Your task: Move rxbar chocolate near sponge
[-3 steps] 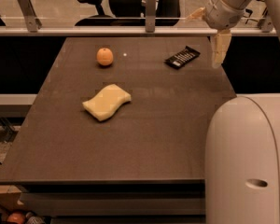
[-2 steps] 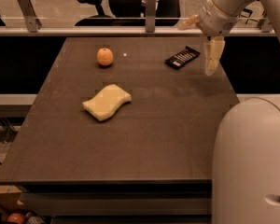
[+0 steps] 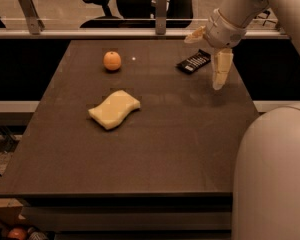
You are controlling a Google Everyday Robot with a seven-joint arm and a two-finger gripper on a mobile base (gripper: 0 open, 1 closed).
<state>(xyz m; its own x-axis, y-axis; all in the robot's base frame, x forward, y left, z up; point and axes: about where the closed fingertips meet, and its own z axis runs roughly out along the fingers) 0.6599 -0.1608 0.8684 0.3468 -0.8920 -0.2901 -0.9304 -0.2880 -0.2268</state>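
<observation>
Lying flat on the table [image 3: 165, 149], the rxbar chocolate [image 3: 193, 62] is just left of the gripper [image 3: 206, 59], nearly under it. The gripper has swung in closer, spread wide and holding nothing, so I think grabbing comes next. The sponge [image 3: 114, 109] waits well off to its left, nearer us.

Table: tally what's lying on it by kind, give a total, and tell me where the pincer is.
snack bar: 1
sponge: 1
orange: 1
Total: 3
The pincer is open and empty, above the table at its far right, by the snack bar.
</observation>
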